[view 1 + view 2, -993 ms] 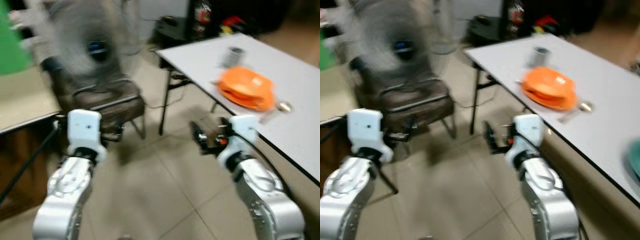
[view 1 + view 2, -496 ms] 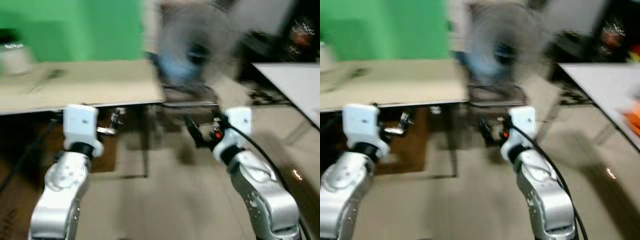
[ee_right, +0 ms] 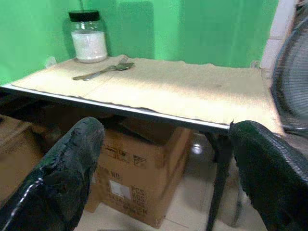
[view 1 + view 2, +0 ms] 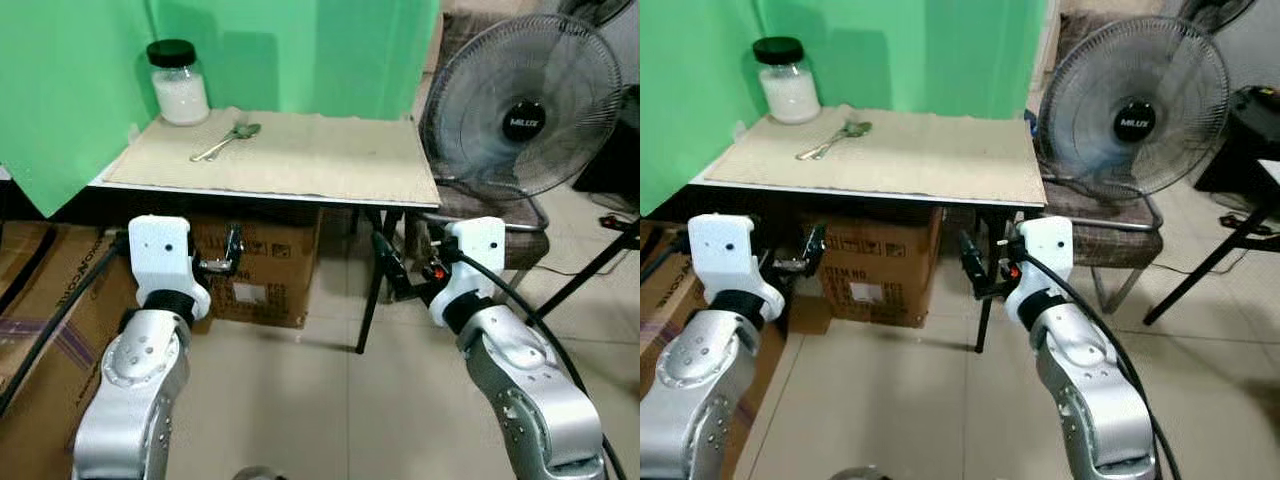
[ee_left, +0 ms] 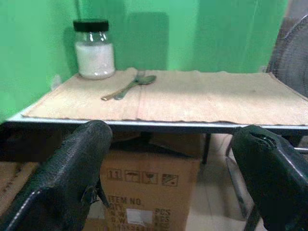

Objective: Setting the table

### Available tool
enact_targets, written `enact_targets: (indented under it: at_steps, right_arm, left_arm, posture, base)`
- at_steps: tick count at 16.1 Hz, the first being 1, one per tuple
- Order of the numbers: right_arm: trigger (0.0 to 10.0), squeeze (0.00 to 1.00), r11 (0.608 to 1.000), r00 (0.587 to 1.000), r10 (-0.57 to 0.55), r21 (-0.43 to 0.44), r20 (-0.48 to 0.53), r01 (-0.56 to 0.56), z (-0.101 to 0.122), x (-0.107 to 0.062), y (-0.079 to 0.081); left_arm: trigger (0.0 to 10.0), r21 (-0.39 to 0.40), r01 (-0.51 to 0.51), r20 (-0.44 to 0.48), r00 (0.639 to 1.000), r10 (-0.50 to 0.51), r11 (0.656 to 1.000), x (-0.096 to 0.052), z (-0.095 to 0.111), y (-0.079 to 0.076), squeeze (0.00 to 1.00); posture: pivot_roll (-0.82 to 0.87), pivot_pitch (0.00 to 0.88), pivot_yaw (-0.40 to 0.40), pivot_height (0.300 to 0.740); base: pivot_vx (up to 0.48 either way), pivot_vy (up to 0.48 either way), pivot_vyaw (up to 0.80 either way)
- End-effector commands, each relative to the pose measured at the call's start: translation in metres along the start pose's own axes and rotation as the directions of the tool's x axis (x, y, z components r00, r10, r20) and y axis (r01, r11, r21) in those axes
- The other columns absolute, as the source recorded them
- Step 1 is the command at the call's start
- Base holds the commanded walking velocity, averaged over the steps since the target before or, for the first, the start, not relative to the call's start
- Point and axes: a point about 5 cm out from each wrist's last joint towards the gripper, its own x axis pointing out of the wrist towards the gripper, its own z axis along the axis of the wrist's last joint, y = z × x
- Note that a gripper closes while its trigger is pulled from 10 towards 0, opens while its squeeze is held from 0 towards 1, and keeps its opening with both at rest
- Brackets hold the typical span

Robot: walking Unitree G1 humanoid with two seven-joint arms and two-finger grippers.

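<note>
A counter (image 4: pixel 300 165) covered with a tan cloth is sitting in the upper middle of the frame, backed by a green screen (image 4: pixel 300 50). A glass jar (image 4: pixel 178 82) of white powder with a black lid is standing at the counter's upper left corner, and a spoon and fork (image 4: pixel 228 141) are lying together just beside it on the cloth. A cardboard box (image 4: pixel 262 270) is sitting on the floor under the counter, and a standing fan (image 4: pixel 525 105) is facing forward in the upper right. The left hand (image 4: pixel 232 255) is hovering low in front of the counter edge with its fingers (image 5: pixel 72 178) spreading wide and holding nothing. The right hand (image 4: pixel 392 270) is hanging at the same level below the counter's right end, its fingers (image 3: pixel 65 175) likewise spreading apart and empty
</note>
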Motion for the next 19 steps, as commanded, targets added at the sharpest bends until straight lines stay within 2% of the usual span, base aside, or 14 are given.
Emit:
enact_targets:
  at_steps: [1,5,7,10,13,17,19]
  right_arm:
    - [10.0,0.0,1.0,1.0,-0.013,-0.023,0.014,0.013,0.005,-0.001,-0.004]
    - [10.0,0.0,0.998,1.0,0.021,-0.06,0.0,-0.021,0.005,-0.002,-0.003]
    - [10.0,0.0,0.996,0.998,0.054,-0.069,-0.01,-0.055,0.004,-0.002,0.001]
    - [10.0,0.0,0.995,0.997,0.072,-0.066,-0.01,-0.072,0.001,0.003,0.007]
    - [10.0,0.0,0.996,0.997,0.071,-0.045,-0.015,-0.071,-0.004,0.007,0.008]
    - [10.0,0.0,0.991,0.993,0.11,-0.067,-0.031,-0.112,-0.01,0.011,0.014]
    - [10.0,0.0,0.991,0.994,0.109,-0.07,-0.024,-0.11,-0.011,0.014,0.014]
  left_arm:
    - [10.0,-0.022,0.014,0.01,1.0,-0.013,1.0,0.001,0.0,-0.004,0.0]
    - [10.0,-0.035,0.008,0.016,1.0,-0.007,0.999,0.0,-0.001,-0.004,0.0]
    - [10.0,-0.031,0.001,0.015,1.0,-0.001,1.0,-0.002,-0.002,-0.004,0.0]
    - [10.0,0.012,0.0,0.001,1.0,0.0,1.0,-0.009,-0.005,0.003,0.0]
    - [10.0,0.047,-0.008,0.011,1.0,0.008,0.999,-0.01,0.0,0.01,0.0]
    - [10.0,0.066,-0.013,-0.01,1.0,0.014,0.998,-0.019,-0.003,0.012,0.0]
    - [10.0,0.077,-0.004,-0.02,1.0,0.005,0.997,-0.021,-0.006,0.011,0.0]
  posture:
    - [0.04,0.004,-0.01,0.74]
    - [0.04,0.002,-0.021,0.74]
    - [0.05,0.0,-0.034,0.74]
    - [0.08,0.0,-0.017,0.74]
    - [0.12,0.0,-0.025,0.74]
    - [0.14,0.0,-0.032,0.74]
    - [0.14,0.0,-0.034,0.74]
  base:
    - [0.262,0.0,0.0]
    - [0.304,0.0,0.0]
    - [0.351,0.0,0.62]
    - [0.376,0.0,0.79]
    - [0.391,0.0,0.0]
    - [0.389,0.0,0.0]
    - [0.39,0.0,0.77]
